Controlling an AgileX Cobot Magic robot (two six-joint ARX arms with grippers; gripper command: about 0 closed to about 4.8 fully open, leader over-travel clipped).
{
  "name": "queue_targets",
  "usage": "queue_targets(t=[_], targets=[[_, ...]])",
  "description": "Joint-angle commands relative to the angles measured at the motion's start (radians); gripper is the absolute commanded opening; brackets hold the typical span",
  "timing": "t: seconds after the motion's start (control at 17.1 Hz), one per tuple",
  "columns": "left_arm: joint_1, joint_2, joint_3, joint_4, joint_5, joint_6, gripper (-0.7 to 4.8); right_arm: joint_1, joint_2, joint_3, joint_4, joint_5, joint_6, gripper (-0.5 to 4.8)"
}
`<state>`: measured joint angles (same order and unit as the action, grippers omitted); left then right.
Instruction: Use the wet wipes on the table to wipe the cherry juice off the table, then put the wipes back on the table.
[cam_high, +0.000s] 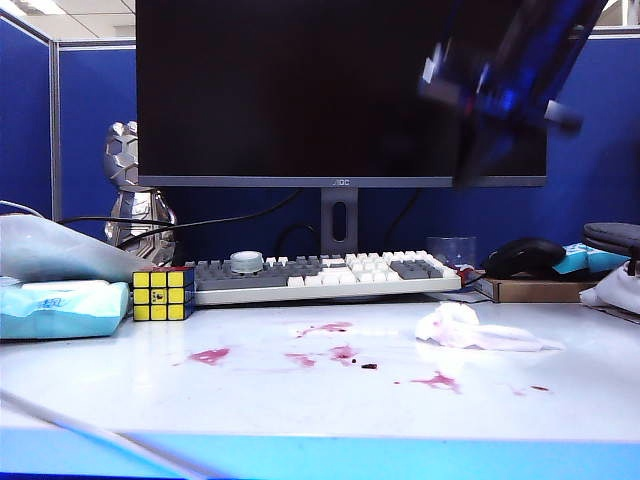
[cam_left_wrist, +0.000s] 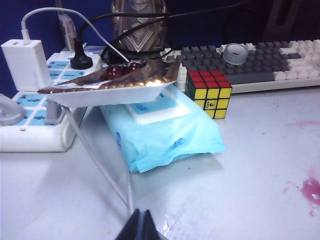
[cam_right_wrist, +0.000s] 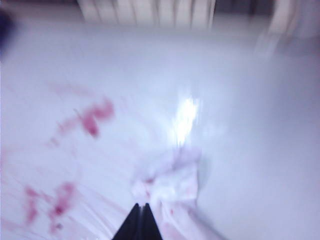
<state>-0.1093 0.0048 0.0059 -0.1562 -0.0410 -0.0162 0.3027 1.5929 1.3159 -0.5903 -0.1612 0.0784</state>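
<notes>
Still crumpled, pink-tinged wet wipes (cam_high: 470, 328)

Bright overhead light glares off the glossy table (cam_right_wrist: 190, 112) just beyond the closed right gripper (cam_right_wrist: 140, 207), whose wrist view is smeared by motion blur, while the right arm (cam_high: 500, 80) streaks across the exterior view and the left wrist view stays sharp, evenly lit.

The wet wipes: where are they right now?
In the exterior view the wet wipes lie crumpled on the table, right of centre, before the keyboard's right end.
</notes>
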Motion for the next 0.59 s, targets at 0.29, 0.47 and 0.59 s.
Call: queue_targets(t=[0.29, 0.47, 0.59], targets=[[0.001, -0.003, -0.001, -0.014, 0.000, 0.002, 0.04, 0.020, 0.249, 0.076, -0.152, -0.107, 0.008, 2.06], [0.001, -0.003, -0.001, -0.014, 0.001, 0.002, 0.04, 0.025, 0.265, 0.076, -0.159, -0.069, 0.008, 2.39], [0.001, -0.003, -0.001, -0.014, 0.000, 0.002, 0.04, 0.025, 0.273, 0.076, -0.126, -0.032, 0.008, 2.39]])
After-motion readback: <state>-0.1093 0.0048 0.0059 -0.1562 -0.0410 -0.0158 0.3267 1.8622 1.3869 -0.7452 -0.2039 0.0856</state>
